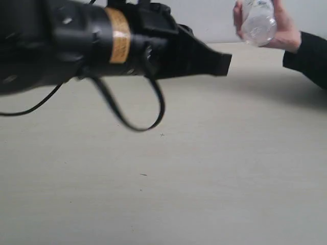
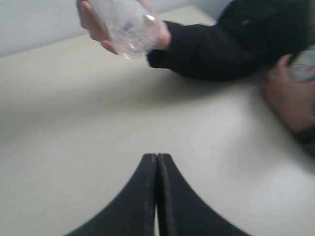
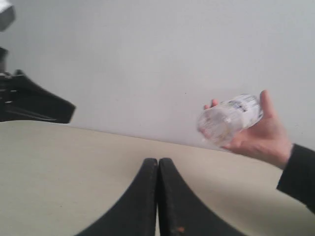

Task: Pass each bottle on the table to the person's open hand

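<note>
A clear plastic bottle [image 1: 258, 23] lies in the person's hand [image 1: 286, 33] at the far right, held above the table [image 1: 204, 168]. The same bottle [image 2: 127, 27] and hand [image 2: 93, 24] show in the left wrist view, and the bottle [image 3: 230, 119] and hand [image 3: 261, 137] in the right wrist view. My left gripper [image 1: 226, 64] hangs shut and empty to the left of the hand, apart from it. Its fingertips [image 2: 157, 156] are pressed together. My right gripper [image 3: 158, 161] is shut and empty too, high over the table. No bottle stands on the table in any view.
A black sleeve [image 2: 231, 44] lies across the far table. A second bare hand [image 2: 288, 96] rests there, holding something pale and blurred [image 2: 306, 64]. My left arm [image 1: 76, 41] fills the upper left of the exterior view, with a cable loop [image 1: 135, 120] hanging under it.
</note>
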Tool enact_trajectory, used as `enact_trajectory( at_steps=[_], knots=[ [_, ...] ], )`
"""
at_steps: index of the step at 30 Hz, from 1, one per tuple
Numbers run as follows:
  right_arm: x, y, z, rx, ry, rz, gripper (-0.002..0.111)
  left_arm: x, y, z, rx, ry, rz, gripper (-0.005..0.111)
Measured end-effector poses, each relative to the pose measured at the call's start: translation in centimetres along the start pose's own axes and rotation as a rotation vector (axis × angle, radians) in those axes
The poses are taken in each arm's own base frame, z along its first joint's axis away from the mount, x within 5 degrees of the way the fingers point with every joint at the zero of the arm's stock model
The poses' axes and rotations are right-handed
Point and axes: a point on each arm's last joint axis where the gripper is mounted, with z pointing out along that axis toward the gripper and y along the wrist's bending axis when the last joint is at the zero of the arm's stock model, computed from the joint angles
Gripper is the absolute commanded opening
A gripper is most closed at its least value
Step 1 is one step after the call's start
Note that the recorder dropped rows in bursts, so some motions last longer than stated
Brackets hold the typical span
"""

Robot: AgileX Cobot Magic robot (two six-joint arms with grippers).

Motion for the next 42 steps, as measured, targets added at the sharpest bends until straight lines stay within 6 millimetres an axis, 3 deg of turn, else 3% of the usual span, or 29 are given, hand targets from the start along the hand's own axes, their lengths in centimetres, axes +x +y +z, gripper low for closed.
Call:
enact_trajectory(
  at_steps=[4,8,10,13,16,18,20,21,24,26,31,36,42],
  knots=[
    [0.0,0.0,0.0,0.000,0.000,0.000,0.000,2.5,0.0,-8.1,0.143,-0.152,0.032,0.000],
    [0.0,0.0,0.0,0.000,0.000,0.000,0.000,3.4,0.5,-12.4,0.164,-0.234,0.034,0.000],
    [0.0,0.0,0.0,0.000,0.000,0.000,0.000,3.1,0.5,-13.6,0.174,-0.273,0.036,0.000],
    [0.0,0.0,0.0,0.000,0.000,0.000,0.000,2.9,0.4,-14.6,0.188,-0.300,-0.002,0.000],
    [0.0,0.0,0.0,0.000,0.000,0.000,0.000,4.5,0.9,-14.7,0.108,-0.173,-0.097,0.000],
    [0.0,0.0,0.0,0.000,0.000,0.000,0.000,7.2,2.3,-14.6,0.016,-0.053,-0.237,0.000],
    [0.0,0.0,0.0,0.000,0.000,0.000,0.000,11.3,4.7,-16.1,-0.063,-0.041,-0.376,0.000],
    [0.0,0.0,0.0,0.000,0.000,0.000,0.000,12.1,5.2,-16.7,-0.065,-0.076,-0.410,0.000],
    [0.0,0.0,0.0,0.000,0.000,0.000,0.000,16.8,7.7,-19.5,-0.102,-0.317,-0.538,0.000],
    [0.0,0.0,0.0,0.000,0.000,0.000,0.000,18.3,8.5,-20.6,-0.141,-0.477,-0.557,0.000],
    [0.0,0.0,0.0,0.000,0.000,0.000,0.000,18.9,9.0,-22.2,-0.231,-0.637,-0.569,0.000],
    [0.0,0.0,0.0,0.000,0.000,0.000,0.000,19.3,9.4,-22.3,-0.320,-0.608,-0.511,0.000],
    [0.0,0.0,0.0,0.000,0.000,0.000,0.000,19.4,9.5,-22.3,-0.395,-0.554,-0.286,0.000]
  ],
)
